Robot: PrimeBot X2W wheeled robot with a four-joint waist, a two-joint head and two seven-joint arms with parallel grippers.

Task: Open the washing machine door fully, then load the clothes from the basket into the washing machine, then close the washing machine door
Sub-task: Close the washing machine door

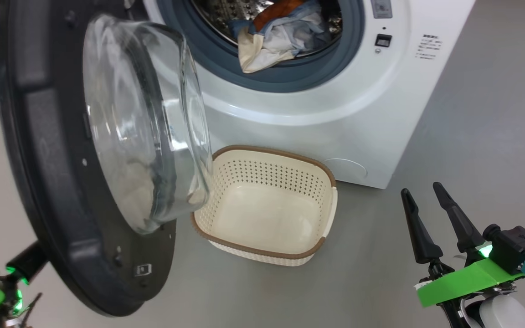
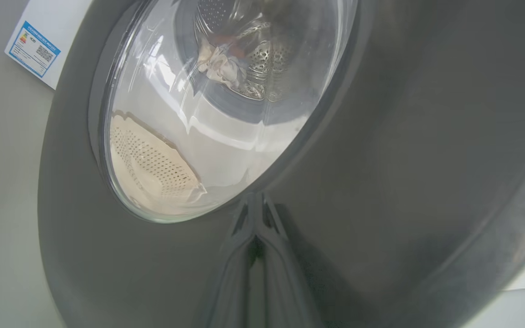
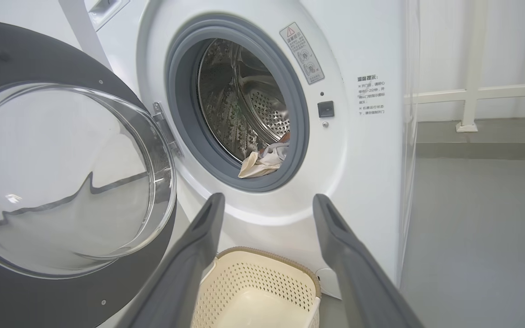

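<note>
The washing machine door is swung out and takes the left half of the head view, inner side and bulging glass porthole facing the camera.

On the left gripper the jaws are together with nothing between them. The tips sit against the door's glossy black outer face just below the glass, lower middle of the left wrist view, where finger and reflection meet. In the head view its body pokes out from behind the door's lower edge, bottom left corner.

On the right gripper the jaws are apart and hold nothing. It's at the lower right of the head view, over bare floor, well apart from the door and the basket.

The clothes sit in the mouth of the drum, top centre of the head view. A cream-white fold drapes out over the grey gasket, with blue and orange fabric behind it.

The basket stands on the floor just in front of the washing machine, centre of frame, bare cream bottom showing. Its left rim is hidden behind the porthole.

There's a blue label sticker on the machine's side, upper left of the left wrist view.
</note>
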